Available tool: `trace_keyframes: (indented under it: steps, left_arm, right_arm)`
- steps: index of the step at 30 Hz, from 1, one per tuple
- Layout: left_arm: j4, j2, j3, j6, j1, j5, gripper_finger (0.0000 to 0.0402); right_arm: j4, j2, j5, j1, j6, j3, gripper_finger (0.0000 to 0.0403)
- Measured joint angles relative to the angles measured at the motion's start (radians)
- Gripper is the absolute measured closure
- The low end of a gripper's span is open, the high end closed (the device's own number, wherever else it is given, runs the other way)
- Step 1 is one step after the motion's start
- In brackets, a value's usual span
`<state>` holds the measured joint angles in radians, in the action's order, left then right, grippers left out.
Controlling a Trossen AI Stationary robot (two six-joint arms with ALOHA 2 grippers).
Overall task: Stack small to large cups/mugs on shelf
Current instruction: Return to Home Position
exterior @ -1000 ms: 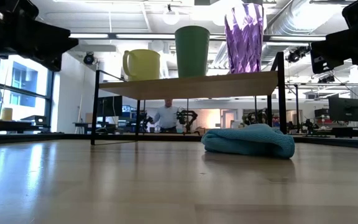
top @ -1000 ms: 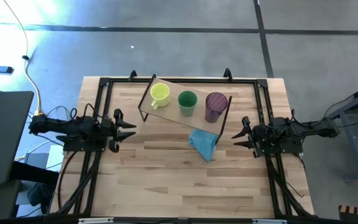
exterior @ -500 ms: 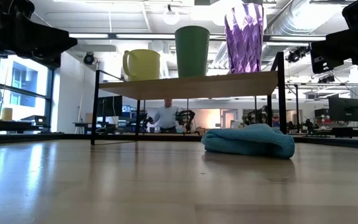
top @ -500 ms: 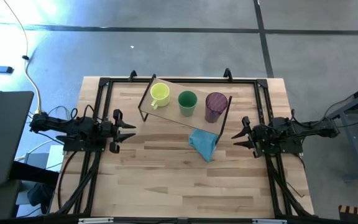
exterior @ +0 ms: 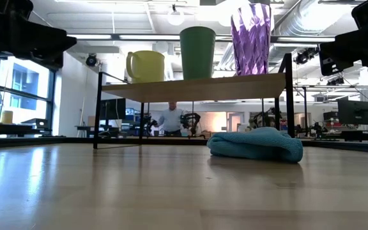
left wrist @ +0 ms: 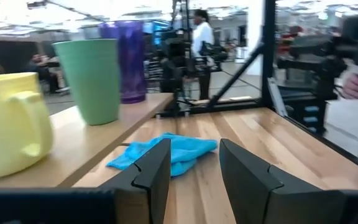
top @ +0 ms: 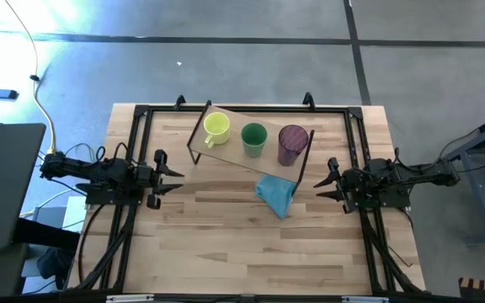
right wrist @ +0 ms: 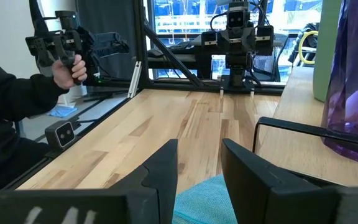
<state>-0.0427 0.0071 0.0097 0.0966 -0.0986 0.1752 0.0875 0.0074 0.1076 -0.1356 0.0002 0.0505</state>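
Three vessels stand upright in a row on the light wooden shelf (top: 230, 151) at the table's far middle: the yellow mug (top: 216, 126) on the left, the green cup (top: 253, 138) in the middle, the purple ribbed tumbler (top: 292, 144) on the right. They rest on their bases, apart from one another. My left gripper (top: 173, 175) is open and empty near the table's left edge, pointing at the shelf. My right gripper (top: 321, 183) is open and empty near the right edge, right of the shelf.
A crumpled blue cloth (top: 276, 194) lies on the table just in front of the shelf's right end. The shelf's black legs (exterior: 98, 108) stand on the slatted table top (top: 242, 244). A person (right wrist: 17, 106) holding a controller shows beyond the table.
My left gripper has stayed almost in place. The cups, shelf and cloth have kept still.
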Motion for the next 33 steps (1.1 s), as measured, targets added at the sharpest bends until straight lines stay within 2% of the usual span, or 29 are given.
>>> trace_keyframes:
  steps: [3, 28, 33]
  left_arm:
    - [0.004, 0.000, 0.000, 0.012, 0.000, -0.032, 0.0275]
    - [0.004, 0.000, 0.000, 0.011, 0.000, -0.033, 0.0275]
    - [0.004, 0.000, 0.000, 0.011, 0.000, -0.033, 0.0275]
  right_arm:
    - [0.000, 0.000, 0.000, 0.000, 0.000, 0.000, 0.0288]
    - [-0.001, 0.000, 0.000, 0.000, 0.003, 0.000, 0.0288]
    - [-0.038, -0.001, 0.002, 0.000, 0.104, -0.001, 0.0288]
